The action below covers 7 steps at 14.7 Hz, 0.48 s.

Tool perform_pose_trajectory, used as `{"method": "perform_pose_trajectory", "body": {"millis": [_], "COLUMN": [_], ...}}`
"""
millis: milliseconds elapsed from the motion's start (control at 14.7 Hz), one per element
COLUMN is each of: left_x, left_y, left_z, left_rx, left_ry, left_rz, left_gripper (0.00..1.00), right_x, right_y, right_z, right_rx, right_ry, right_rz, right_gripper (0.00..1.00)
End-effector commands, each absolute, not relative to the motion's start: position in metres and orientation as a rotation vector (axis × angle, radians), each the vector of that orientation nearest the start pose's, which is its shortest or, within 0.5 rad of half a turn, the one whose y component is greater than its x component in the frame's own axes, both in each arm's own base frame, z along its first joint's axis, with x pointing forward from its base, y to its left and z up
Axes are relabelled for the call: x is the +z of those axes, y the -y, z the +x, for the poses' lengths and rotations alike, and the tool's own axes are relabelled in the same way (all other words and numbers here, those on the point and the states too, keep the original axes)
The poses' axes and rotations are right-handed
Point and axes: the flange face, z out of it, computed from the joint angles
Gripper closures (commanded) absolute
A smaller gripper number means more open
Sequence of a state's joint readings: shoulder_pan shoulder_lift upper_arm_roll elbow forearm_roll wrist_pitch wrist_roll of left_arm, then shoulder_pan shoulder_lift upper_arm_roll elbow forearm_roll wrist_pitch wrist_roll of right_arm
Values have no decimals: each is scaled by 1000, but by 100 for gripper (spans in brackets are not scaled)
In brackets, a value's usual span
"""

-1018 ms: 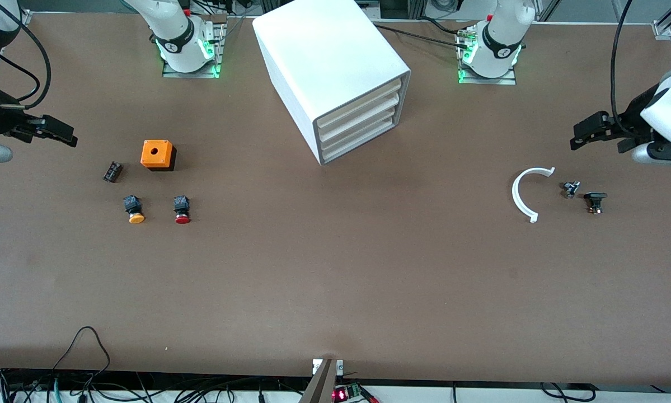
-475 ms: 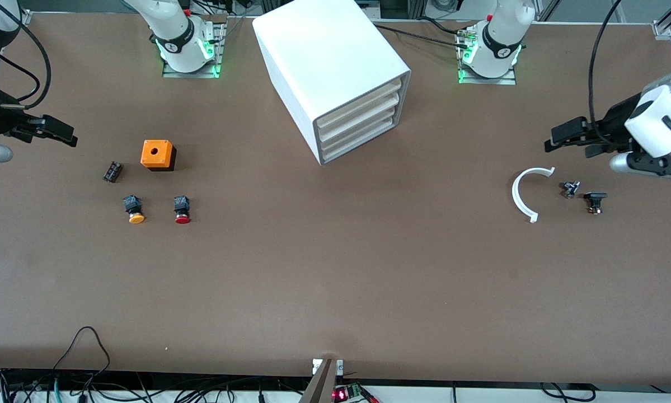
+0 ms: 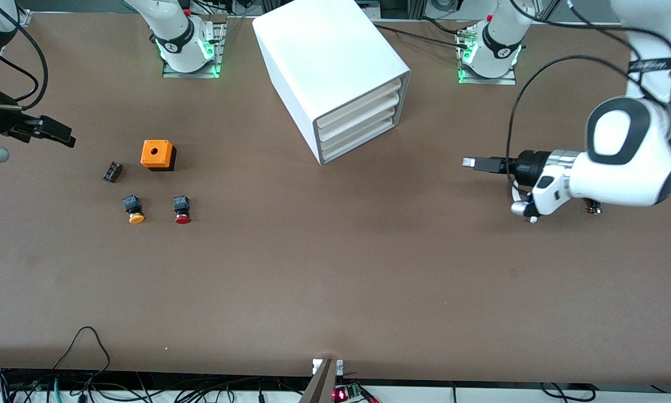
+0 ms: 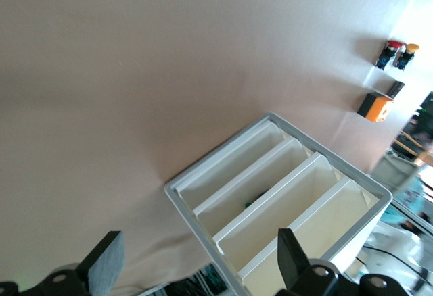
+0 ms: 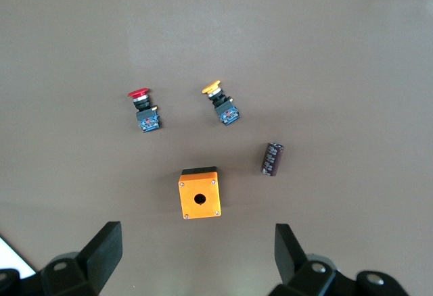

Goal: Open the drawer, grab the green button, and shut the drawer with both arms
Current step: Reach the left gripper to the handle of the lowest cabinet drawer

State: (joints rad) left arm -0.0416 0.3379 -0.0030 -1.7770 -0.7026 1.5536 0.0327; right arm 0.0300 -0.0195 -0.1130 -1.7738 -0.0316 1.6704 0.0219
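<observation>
The jaws of the left gripper (image 4: 196,272) are seen spread wide and empty, held over the counter (image 3: 335,280) toward the left arm's end and aimed at the front of the white cabinet (image 3: 332,73). Four shallow white tray drawers alike are stacked in it; the drawer (image 3: 360,144), the lowest, sits pushed in flush. Through the open fronts in the left wrist view, a small green speck is glimpsed inside one tray, too small to be identified. The right gripper (image 5: 196,259) is held waiting with its jaws spread, empty, above an orange box (image 5: 199,193), a red-capped button (image 5: 143,112), an orange-capped button (image 5: 222,103) and a dark cylindrical part (image 5: 272,159).
</observation>
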Motion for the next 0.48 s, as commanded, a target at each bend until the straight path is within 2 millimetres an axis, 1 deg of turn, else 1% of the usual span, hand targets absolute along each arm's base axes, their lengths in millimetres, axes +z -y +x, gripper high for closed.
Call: {"method": "perform_pose_trajectory", "body": {"millis": [0,68,136,204,271,407], "left_x": [338,326,318,300,281,240], "left_y": [147,163,167,174,192,223], "left_z": [570,571,575,575,571,556], "left_rx": [-763,-771,-733,-740,-769,-781], "left_ry": [-60,-49,-69,-87,-76,14], "left_rz": [2340,2349,2359,2355,2328,2271], "left_gripper": [0,0,0,0,0,0], "right_x": [549,548,549,550,550,547], "right_y": [49,48,47,46,43,37], "right_z": [544,544,545,545,547,553], "right_rx": [106,103,98,93,88,109], "right_ry": [-178,-179,-176,-172,-168,-167], "right_rz": [-3166,-3163,-3162,-3161,-3159,-3113], "right_gripper": [0,0,0,0,0,0]}}
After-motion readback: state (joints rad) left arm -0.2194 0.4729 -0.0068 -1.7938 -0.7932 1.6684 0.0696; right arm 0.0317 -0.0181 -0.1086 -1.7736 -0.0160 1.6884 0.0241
